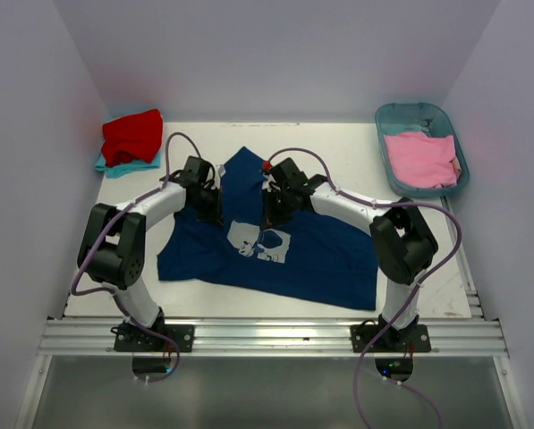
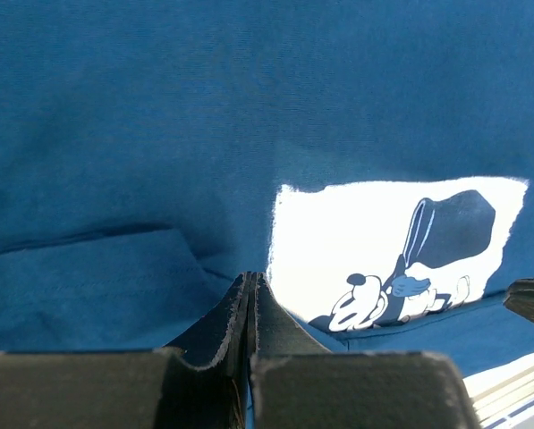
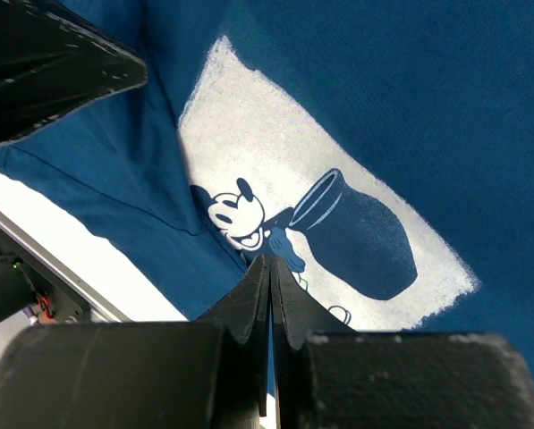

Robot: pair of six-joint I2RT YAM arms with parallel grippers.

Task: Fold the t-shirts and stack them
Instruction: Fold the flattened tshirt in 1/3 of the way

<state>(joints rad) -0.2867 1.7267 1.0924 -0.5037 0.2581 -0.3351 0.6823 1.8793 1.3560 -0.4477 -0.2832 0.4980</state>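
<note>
The navy t-shirt (image 1: pixel 320 255) lies spread across the middle of the table, its pale mouse print (image 1: pixel 259 241) facing up. My left gripper (image 1: pixel 211 207) (image 2: pixel 250 275) is over the cloth just left of the print (image 2: pixel 383 259), jaws shut and empty. Above the middle of the print's upper edge my right gripper (image 1: pixel 271 210) (image 3: pixel 271 259) is shut the same way. A red t-shirt (image 1: pixel 132 136) lies on a teal t-shirt (image 1: pixel 114 166) at the back left. A pink t-shirt (image 1: pixel 420 159) rests in the tub.
The teal plastic tub (image 1: pixel 401 114) stands at the back right corner. White walls close in the table on three sides. A metal rail (image 1: pixel 267 338) runs along the near edge by the arm bases. The left gripper's fingers (image 3: pixel 52 71) show in the right wrist view.
</note>
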